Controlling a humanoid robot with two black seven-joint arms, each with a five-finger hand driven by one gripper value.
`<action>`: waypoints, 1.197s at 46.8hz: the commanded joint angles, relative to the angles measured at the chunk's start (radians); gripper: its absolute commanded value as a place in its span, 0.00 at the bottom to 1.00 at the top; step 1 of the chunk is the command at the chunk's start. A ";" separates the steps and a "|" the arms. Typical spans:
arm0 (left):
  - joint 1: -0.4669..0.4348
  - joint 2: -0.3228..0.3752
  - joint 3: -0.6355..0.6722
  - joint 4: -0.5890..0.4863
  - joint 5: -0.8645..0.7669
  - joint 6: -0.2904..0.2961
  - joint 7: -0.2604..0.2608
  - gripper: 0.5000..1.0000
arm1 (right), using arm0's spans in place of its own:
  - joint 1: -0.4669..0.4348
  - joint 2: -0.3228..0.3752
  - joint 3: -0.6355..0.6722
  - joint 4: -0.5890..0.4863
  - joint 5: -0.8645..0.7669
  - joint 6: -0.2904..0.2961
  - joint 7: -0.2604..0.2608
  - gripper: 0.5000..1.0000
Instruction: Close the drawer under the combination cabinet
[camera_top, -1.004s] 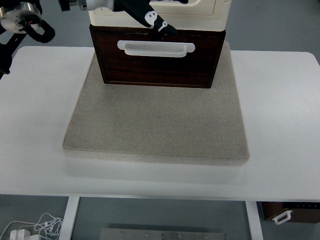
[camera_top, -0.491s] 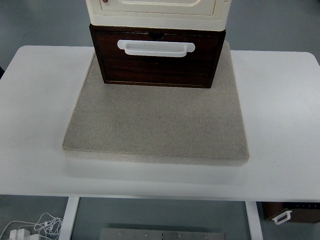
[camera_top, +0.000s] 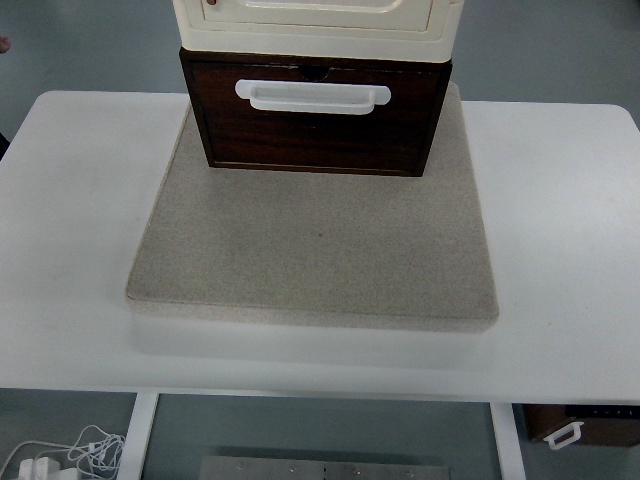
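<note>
The combination cabinet stands at the back of a grey mat (camera_top: 310, 250). Its cream upper unit (camera_top: 315, 22) sits on a dark brown drawer (camera_top: 315, 125) with a white handle (camera_top: 312, 95). The drawer front sits about flush with the dark frame around it. Neither robot hand is in view.
The white table (camera_top: 70, 200) carries the mat. Under the table at the lower right lies another dark drawer with a white handle (camera_top: 565, 435). White cables (camera_top: 60, 455) lie on the floor at the lower left. A small bit of something pink shows at the far left edge (camera_top: 4, 44).
One second ago the left arm and hand were at the cabinet's top left, near the drawer's upper edge. They have withdrawn out of view. The drawer looks unchanged.
</note>
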 joint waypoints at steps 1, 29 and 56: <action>0.001 -0.009 0.028 0.085 -0.005 -0.019 0.005 0.99 | 0.000 0.000 0.000 0.000 0.001 0.000 0.000 0.90; 0.133 -0.151 0.116 0.168 -0.289 -0.112 0.044 1.00 | 0.000 0.000 0.000 0.000 -0.001 0.000 0.000 0.90; 0.226 -0.228 0.113 0.177 -0.313 -0.270 -0.063 1.00 | 0.000 0.000 0.000 0.000 -0.001 0.000 0.000 0.90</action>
